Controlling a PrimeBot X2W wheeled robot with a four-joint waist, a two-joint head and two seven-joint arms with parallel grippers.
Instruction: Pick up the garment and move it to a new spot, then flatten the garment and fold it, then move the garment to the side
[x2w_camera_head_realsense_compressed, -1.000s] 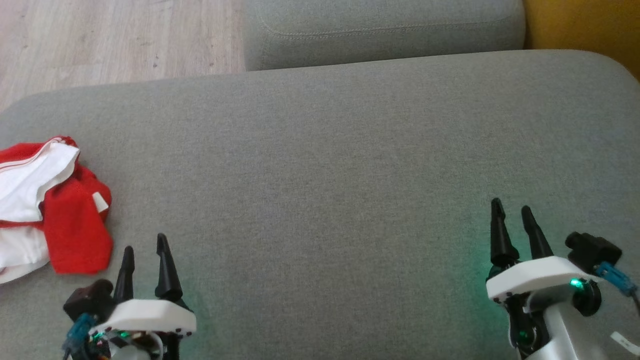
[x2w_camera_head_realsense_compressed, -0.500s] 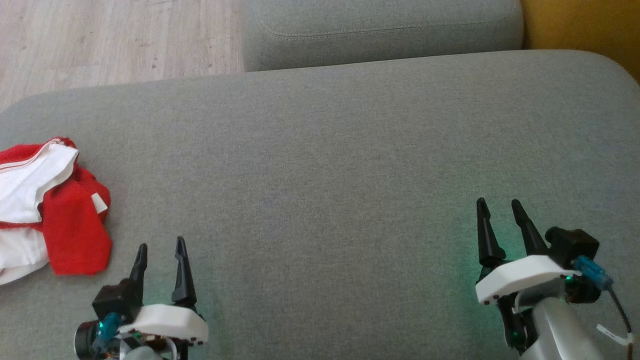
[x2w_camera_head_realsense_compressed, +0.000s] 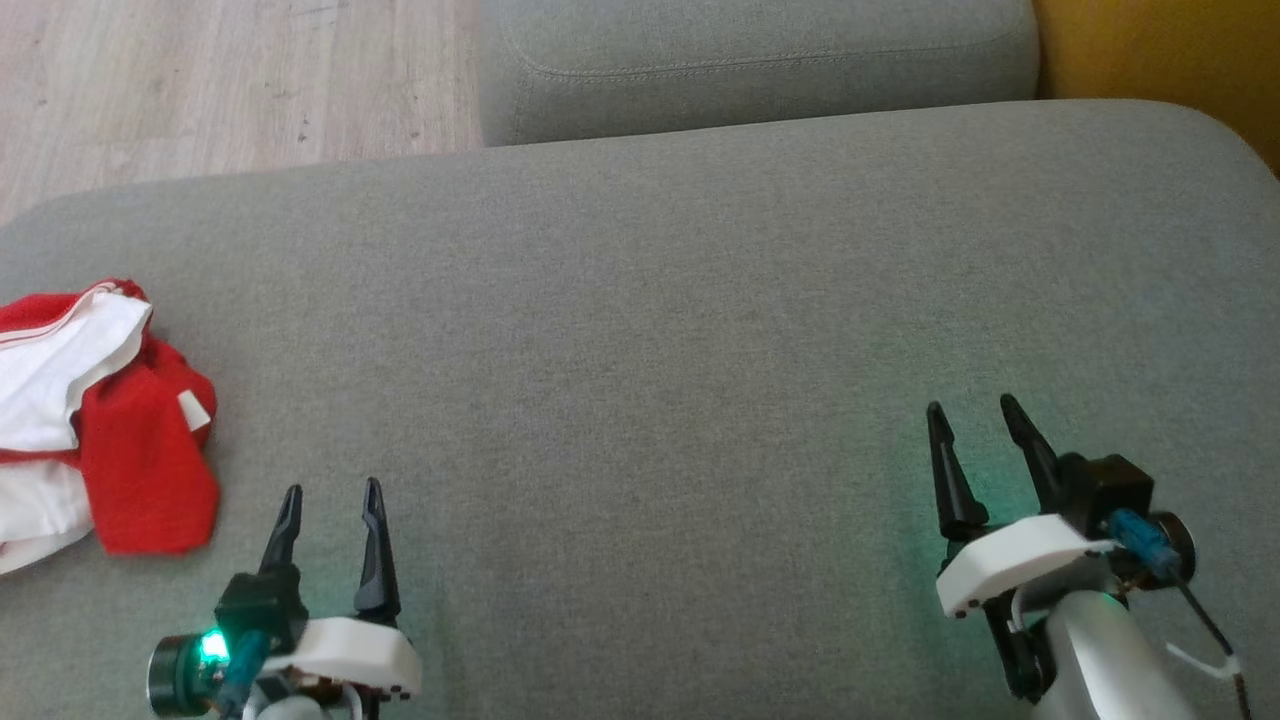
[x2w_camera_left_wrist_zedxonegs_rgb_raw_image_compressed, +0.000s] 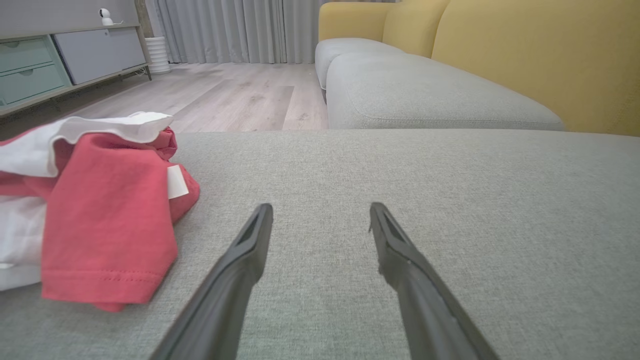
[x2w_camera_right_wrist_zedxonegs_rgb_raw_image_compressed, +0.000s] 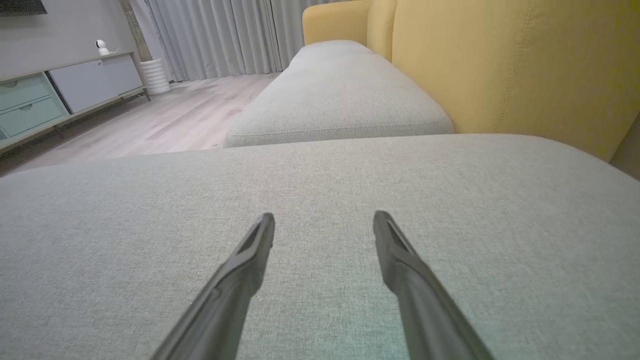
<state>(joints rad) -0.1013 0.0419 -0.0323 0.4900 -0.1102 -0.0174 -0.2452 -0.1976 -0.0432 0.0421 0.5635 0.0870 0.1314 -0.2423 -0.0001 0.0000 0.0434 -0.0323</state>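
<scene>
Garment crumpled at left edge of frame on grey cushion, untouched. Left gripper lower left, right gripper lower right: both wide, empty. Pickup, flattening, folding, moving aside all remain.

Right gripper over a bare grey seat, fingers spread.

The two dark fingers rise from the bottom edge with a wide gap between them, nothing in it, tips low above the seat fabric. Beyond the seat lies a second grey cushion, and a yellow backrest runs along the right. To the left are a pale wood floor, a low cabinet with teal drawers and a small white camera on top, a ribbed white cylinder, and grey curtains.
</scene>
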